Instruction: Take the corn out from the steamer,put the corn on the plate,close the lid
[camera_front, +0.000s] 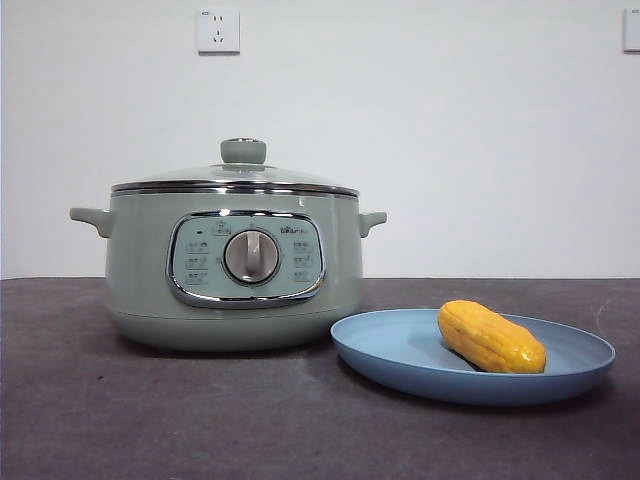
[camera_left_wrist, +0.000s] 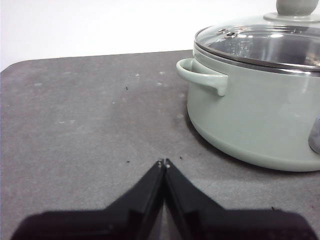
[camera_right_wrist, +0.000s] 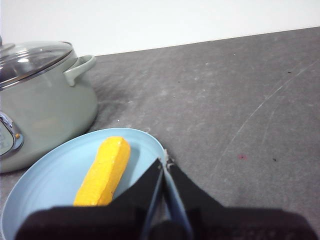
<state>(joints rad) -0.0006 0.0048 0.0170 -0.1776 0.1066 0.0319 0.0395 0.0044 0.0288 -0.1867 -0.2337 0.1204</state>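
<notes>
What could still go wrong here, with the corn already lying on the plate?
The corn lies off-centre on the shallow plate, so a bump might roll it off. The right tool is held back from the plate but might clip it when moving. The lid looks seated on the steamer.

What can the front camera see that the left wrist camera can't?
Only the front view shows the corn lying on the plate, the steamer's dial and a wall socket. Only the left wrist view shows the left gripper, shut and empty, above bare table beside the steamer. Both show the steamer with its lid on and a side handle.
</notes>
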